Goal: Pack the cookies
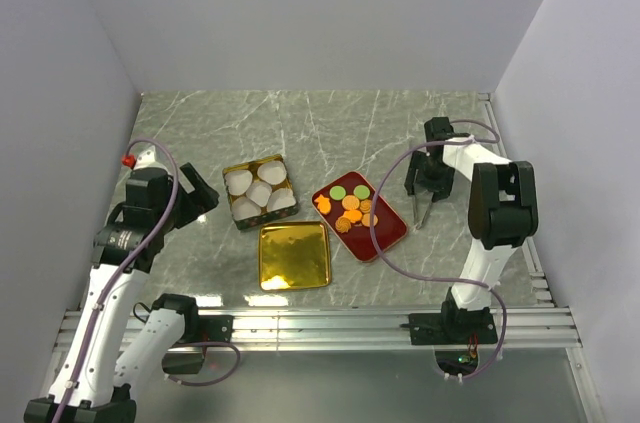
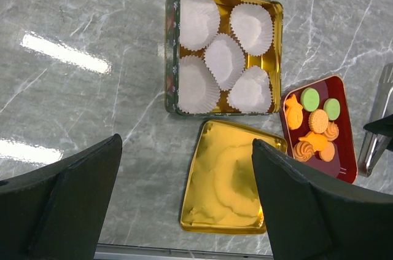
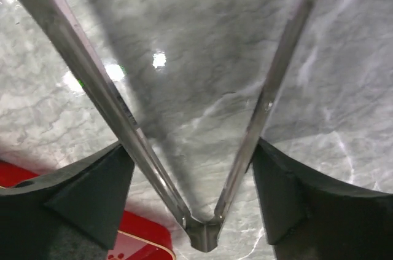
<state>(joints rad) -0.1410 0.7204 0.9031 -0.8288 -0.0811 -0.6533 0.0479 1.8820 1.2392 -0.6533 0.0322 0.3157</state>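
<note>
We find the cookies (image 1: 350, 208) lying together on a red tray (image 1: 385, 238) near the middle of the marble table (image 1: 330, 123). In the left wrist view we count two green rounds among orange and brown pieces, all flat and closely grouped at the tray's far end. None sits in the tin.

The open tin (image 1: 258, 191) stands just left of the tray and holds five white paper cups (image 2: 225, 60), which look empty. Its gold lid (image 1: 294, 255) lies inside-up on the table, nearer the arm bases, just beside both the tin and the tray.

The right gripper (image 1: 428, 183) hangs to the right of the tray, apart from it. Its fingers (image 3: 92, 192) press against the outer sides of a pair of metal tongs (image 3: 123, 112). The tong arms are spread wide, and the tips point toward the back of the table.

The left gripper (image 1: 195, 193) hovers left of the tin, fingers spread wide and grasping nothing. Its camera looks down on the tin, lid and tray.
</note>
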